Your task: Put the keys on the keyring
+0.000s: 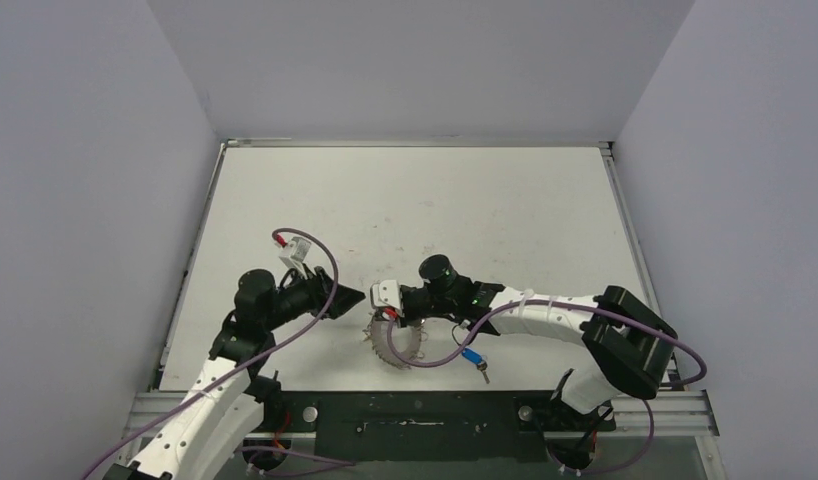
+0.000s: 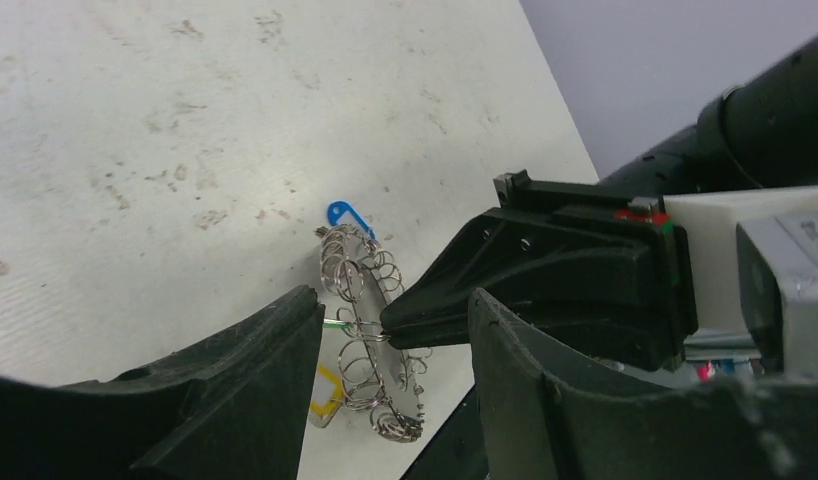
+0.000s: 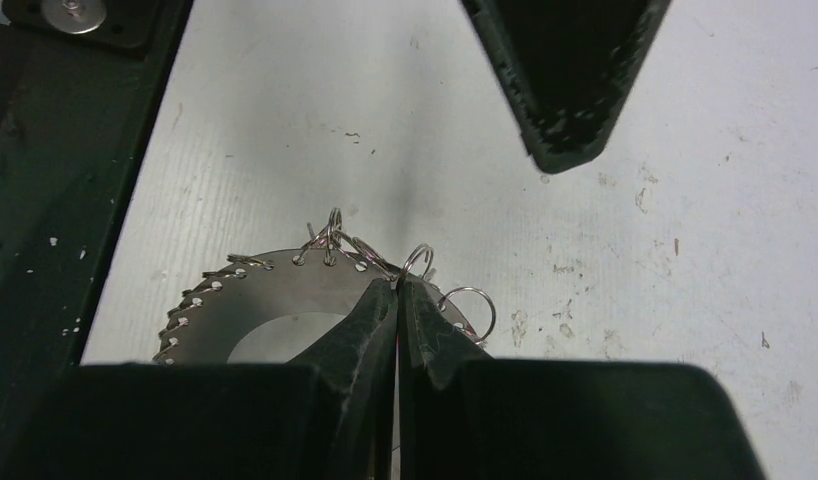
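Note:
The keyring (image 1: pixel 397 342) is a wide silver ring edged with wire loops, near the table's front edge. My right gripper (image 1: pixel 389 316) is shut on one of its small loops (image 3: pixel 415 262) and holds the ring tilted up on edge (image 2: pixel 370 330). My left gripper (image 1: pixel 353 297) is open, its fingers (image 2: pixel 270 350) on either side of the ring and the right gripper's tip. A green tag (image 2: pixel 332 322) shows beside the ring, a yellow tag (image 2: pixel 325 388) below it and a blue tag (image 2: pixel 345 213) at its far end. The blue-tagged key (image 1: pixel 473 357) lies to the right.
The white table (image 1: pixel 435 200) is scuffed, with grey walls on three sides. A black base rail (image 1: pixel 415 412) runs along the near edge. Purple cables (image 1: pixel 330 270) loop over both arms. The left gripper's finger (image 3: pixel 565 80) hangs just past the ring in the right wrist view.

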`<control>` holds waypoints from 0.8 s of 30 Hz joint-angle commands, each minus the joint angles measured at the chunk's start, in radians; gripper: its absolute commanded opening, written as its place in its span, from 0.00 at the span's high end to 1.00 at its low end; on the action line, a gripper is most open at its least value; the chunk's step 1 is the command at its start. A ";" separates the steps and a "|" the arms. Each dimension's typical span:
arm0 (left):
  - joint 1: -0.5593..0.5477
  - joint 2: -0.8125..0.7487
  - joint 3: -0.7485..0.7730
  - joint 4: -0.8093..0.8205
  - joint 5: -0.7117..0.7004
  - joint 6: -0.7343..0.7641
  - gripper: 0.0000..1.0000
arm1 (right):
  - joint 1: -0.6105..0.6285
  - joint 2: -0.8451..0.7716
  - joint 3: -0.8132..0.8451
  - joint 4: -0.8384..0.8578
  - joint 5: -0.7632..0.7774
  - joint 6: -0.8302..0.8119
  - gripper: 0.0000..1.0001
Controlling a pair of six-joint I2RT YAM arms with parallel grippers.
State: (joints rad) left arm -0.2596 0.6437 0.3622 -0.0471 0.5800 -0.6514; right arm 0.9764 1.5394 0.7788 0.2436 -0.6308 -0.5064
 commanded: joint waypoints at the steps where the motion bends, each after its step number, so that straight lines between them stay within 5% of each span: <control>1: -0.107 -0.029 -0.066 0.291 -0.045 0.083 0.47 | -0.017 -0.099 -0.024 0.008 -0.124 0.006 1.00; 16: -0.378 -0.078 -0.271 0.674 -0.046 0.634 0.59 | -0.072 -0.238 -0.075 -0.113 -0.229 -0.025 1.00; 24: -0.444 -0.139 -0.293 0.610 -0.027 0.837 0.63 | -0.085 -0.248 -0.053 -0.169 -0.273 -0.070 1.00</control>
State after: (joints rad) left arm -0.6846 0.5335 0.0776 0.5243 0.5362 0.0437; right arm 0.8967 1.3308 0.7048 0.0841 -0.8253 -0.5312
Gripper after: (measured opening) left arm 0.383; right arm 0.025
